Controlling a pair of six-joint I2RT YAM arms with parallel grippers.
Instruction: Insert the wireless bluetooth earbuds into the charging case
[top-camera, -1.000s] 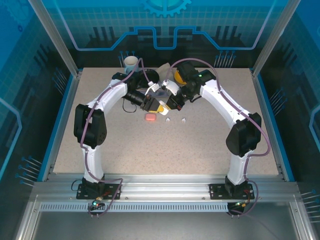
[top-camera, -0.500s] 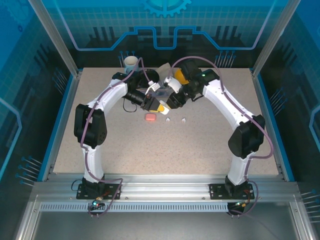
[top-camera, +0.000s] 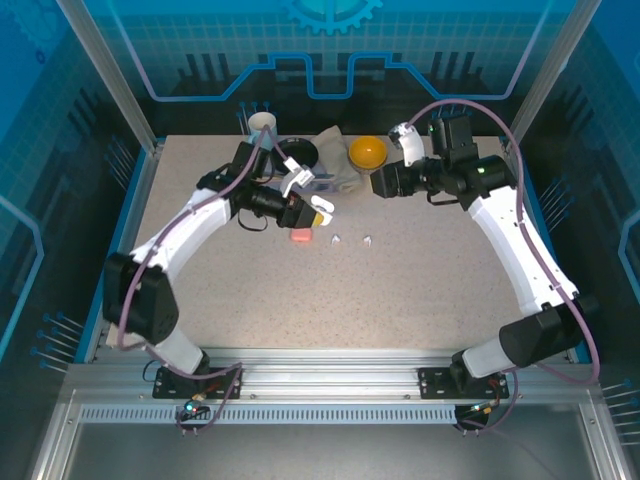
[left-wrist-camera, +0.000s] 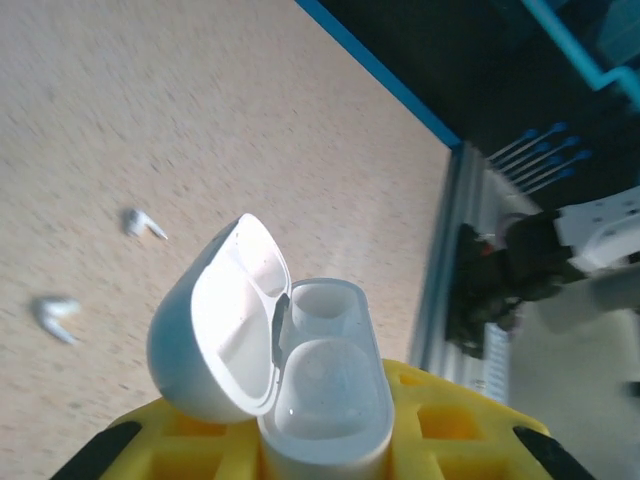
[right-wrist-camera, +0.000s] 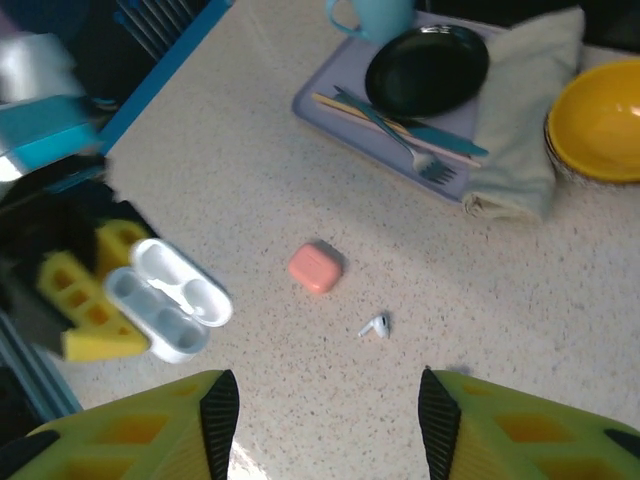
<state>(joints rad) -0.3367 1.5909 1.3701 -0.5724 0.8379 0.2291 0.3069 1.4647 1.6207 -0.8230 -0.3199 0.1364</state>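
Charging case (left-wrist-camera: 325, 400), lid hinged open, clamped in left gripper (top-camera: 308, 206) to expose both wells; right gripper (right-wrist-camera: 327, 425) spread, empty, held high, off to the back right of the white earbuds.

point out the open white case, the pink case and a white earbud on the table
open white case (left-wrist-camera: 325, 392): left wrist view, in the nearer well of its base
pink case (right-wrist-camera: 316, 267): right wrist view, middle of its top
white earbud (right-wrist-camera: 377, 325): right wrist view, middle of it
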